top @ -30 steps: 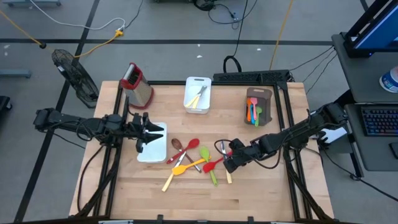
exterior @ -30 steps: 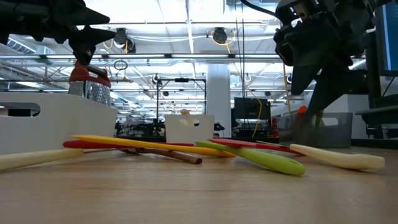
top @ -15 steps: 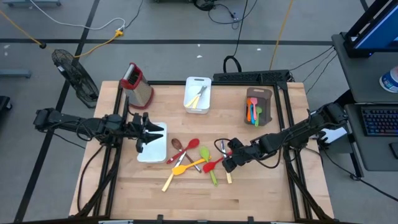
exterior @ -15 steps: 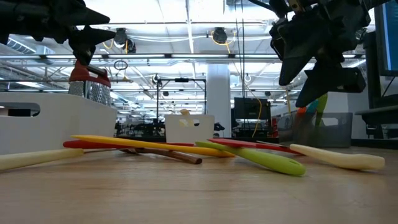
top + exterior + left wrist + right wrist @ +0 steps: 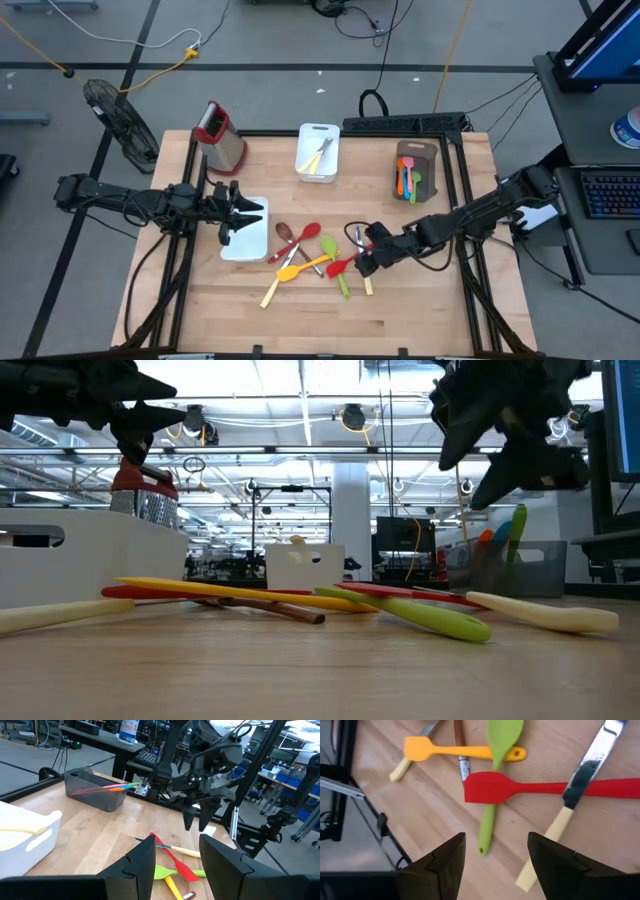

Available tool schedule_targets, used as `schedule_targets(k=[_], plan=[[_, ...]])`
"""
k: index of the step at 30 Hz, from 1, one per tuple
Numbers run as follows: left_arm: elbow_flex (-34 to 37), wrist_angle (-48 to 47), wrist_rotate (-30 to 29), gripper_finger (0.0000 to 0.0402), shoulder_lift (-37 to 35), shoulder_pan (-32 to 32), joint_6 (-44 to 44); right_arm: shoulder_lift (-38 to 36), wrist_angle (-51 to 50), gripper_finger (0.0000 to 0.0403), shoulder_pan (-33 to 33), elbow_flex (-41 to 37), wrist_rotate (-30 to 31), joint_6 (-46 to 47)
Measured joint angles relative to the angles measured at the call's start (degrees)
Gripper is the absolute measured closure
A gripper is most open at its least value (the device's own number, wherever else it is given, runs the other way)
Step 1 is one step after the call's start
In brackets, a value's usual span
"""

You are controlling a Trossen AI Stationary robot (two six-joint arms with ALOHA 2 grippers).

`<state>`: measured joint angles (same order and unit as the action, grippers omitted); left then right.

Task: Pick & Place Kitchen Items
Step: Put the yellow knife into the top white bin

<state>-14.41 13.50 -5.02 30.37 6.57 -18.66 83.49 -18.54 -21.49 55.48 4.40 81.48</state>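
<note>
The right gripper (image 5: 364, 262) hangs low over the right edge of a loose pile of utensils (image 5: 315, 258) at the middle of the wooden table (image 5: 420, 310), its arm reaching in from the right side. Its two dark fingers (image 5: 445, 865) stand apart with nothing between them. Directly beneath it lie a red spatula (image 5: 545, 789) with a flat rectangular blade, a green spoon (image 5: 496, 775) crossing under it, a yellow spatula (image 5: 455, 750) and a steel knife (image 5: 570, 800) with a pale handle.

The left gripper (image 5: 232, 212) waits over a white tray (image 5: 250, 245) on the table's left half, its arm stretched in level from the left, jaws parted and empty.

The pile mixes smooth silicone heads in red, yellow and green with pale wooden handles. More utensils stand in a brown tray (image 5: 413, 158) at the back right, and others lie in a second white tray (image 5: 318, 150) at the back centre. A steel box grater (image 5: 222, 138) with a red top stands at the back left. No lettering on any item can be read.
</note>
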Motion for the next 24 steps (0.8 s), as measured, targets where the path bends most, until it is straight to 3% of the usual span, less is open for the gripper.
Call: schedule_targets(k=[8, 14, 24], plan=[[0.00, -0.40, -0.02, 0.0247, 0.00, 0.00, 0.09, 2.47, -18.38, 0.0196, -0.24, 6.70, -4.67, 3.54], [0.00, -0.81, -0.72, 0.0247, -0.01, 0.00, 0.10, 8.51, -16.42, 0.0193, 0.15, 6.89, -9.01, 3.49], [0.02, -1.28, -1.12, 0.0247, -0.01, -0.04, -0.57, 13.12, -14.57, 0.0198, 3.60, 6.82, -7.42, -0.16]])
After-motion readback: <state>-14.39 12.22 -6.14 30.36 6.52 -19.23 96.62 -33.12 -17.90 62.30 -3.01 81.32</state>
